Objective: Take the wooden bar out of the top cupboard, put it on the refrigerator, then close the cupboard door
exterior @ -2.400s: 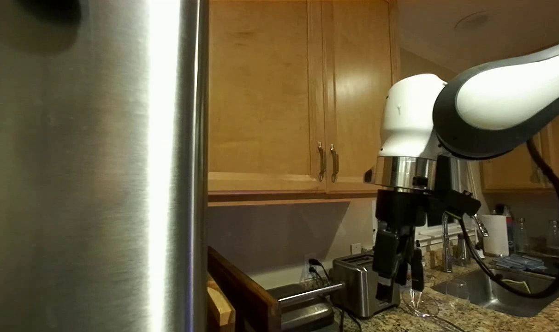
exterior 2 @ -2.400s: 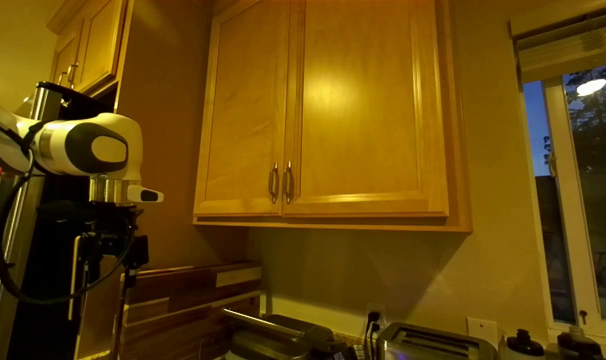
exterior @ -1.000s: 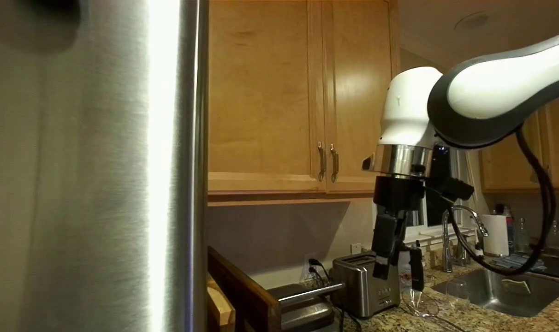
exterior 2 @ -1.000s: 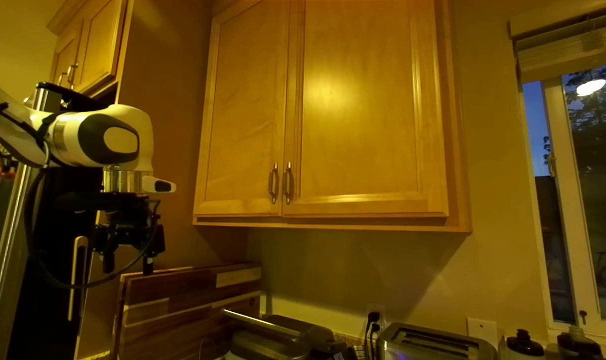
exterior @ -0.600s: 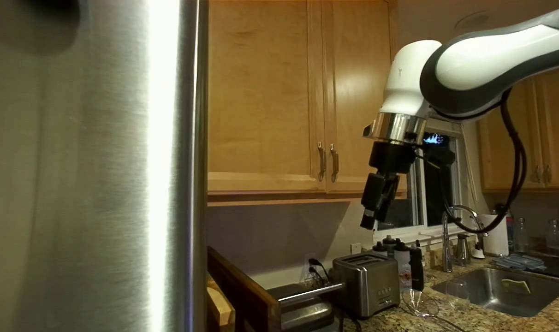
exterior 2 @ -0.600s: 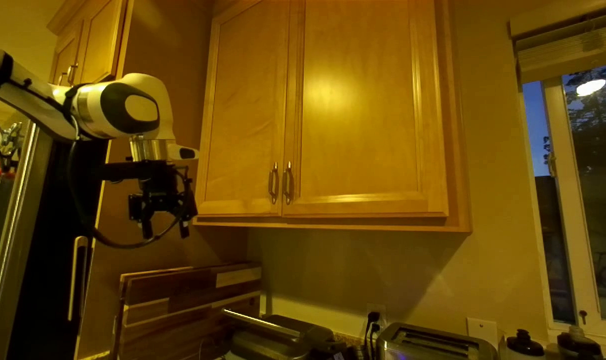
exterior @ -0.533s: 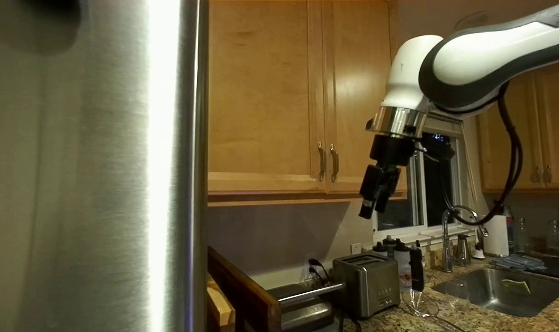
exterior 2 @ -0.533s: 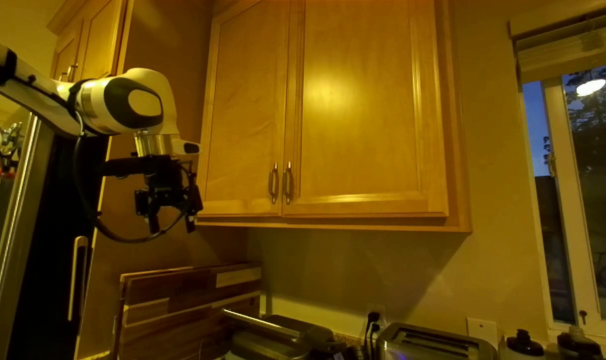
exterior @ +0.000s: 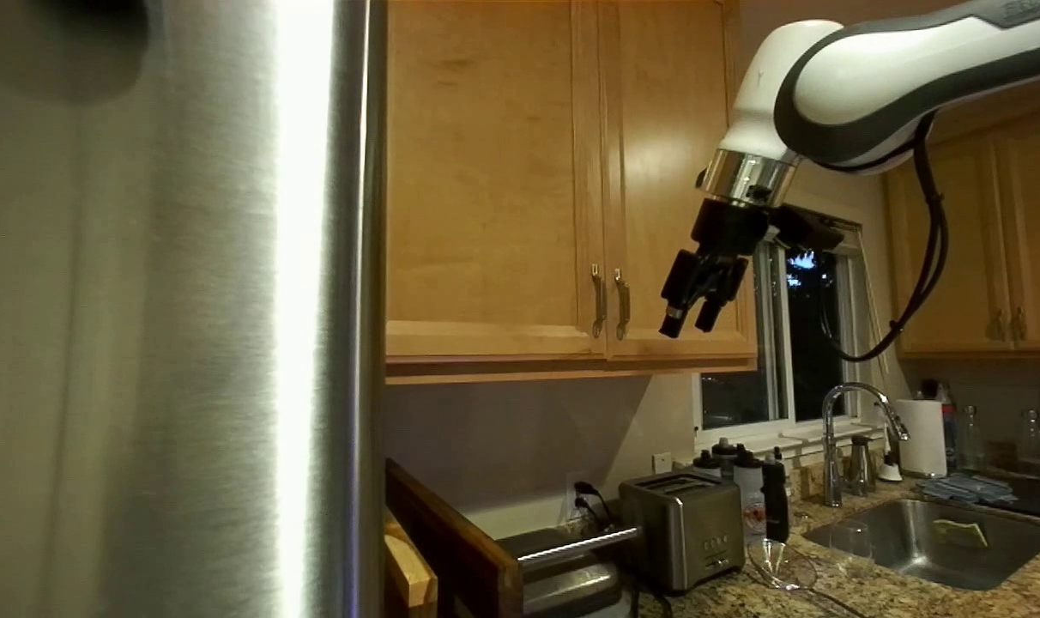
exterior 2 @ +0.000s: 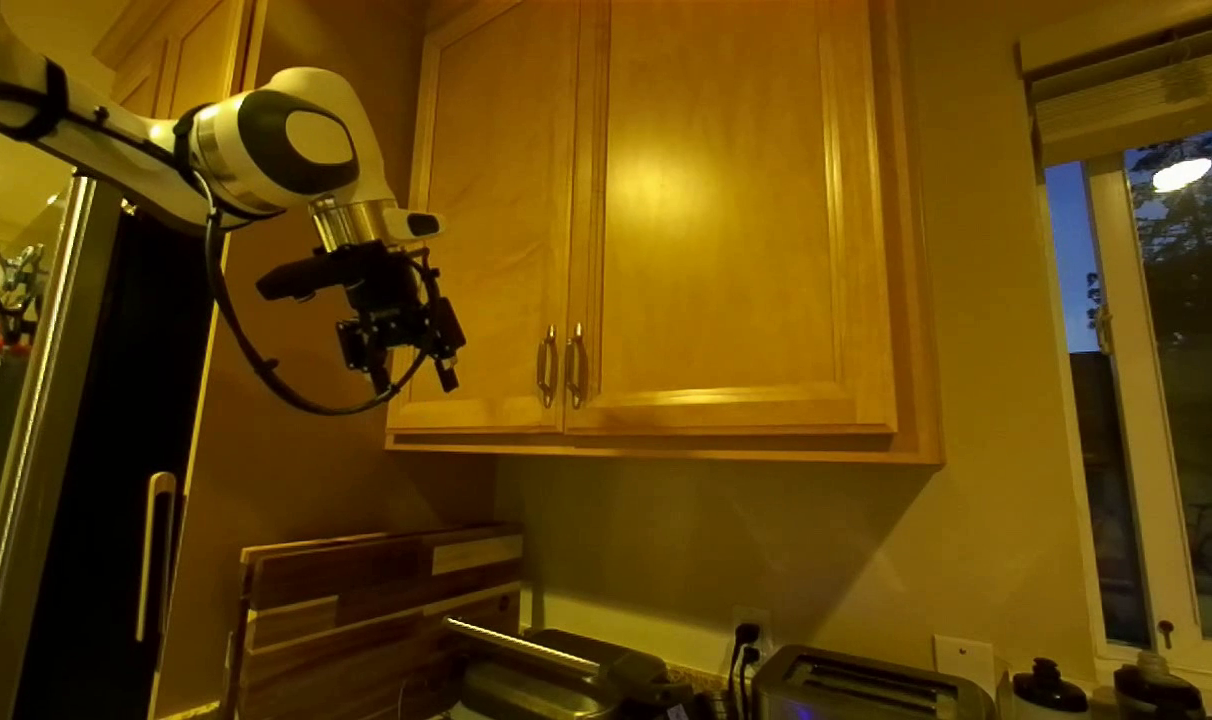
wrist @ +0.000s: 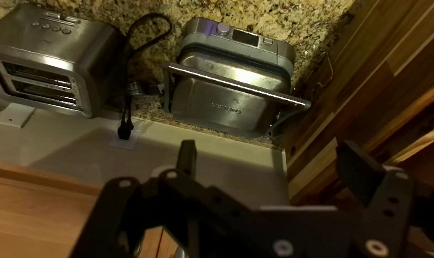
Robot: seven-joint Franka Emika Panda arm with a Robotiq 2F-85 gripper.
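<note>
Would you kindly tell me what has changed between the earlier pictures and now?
In an exterior view, the gripper has moved up and toward the picture's right, tilting, and now partly overlaps the cupboard doors. Its fingers are apart; nothing was visibly taken hold of or let go. Both doors stayed shut, and the toaster stayed put.

The speckled granite countertop [wrist: 310, 21] carries a steel toaster [exterior: 683, 532], a contact grill [wrist: 227, 104], a black cord [wrist: 154, 15] looped between them, water bottles [exterior: 750, 493], clear glassware [exterior: 777, 565] and an upright paper-towel roll [exterior: 922, 438]. Wooden cutting boards [exterior 2: 386, 620] stand on edge beside the grill.
</note>
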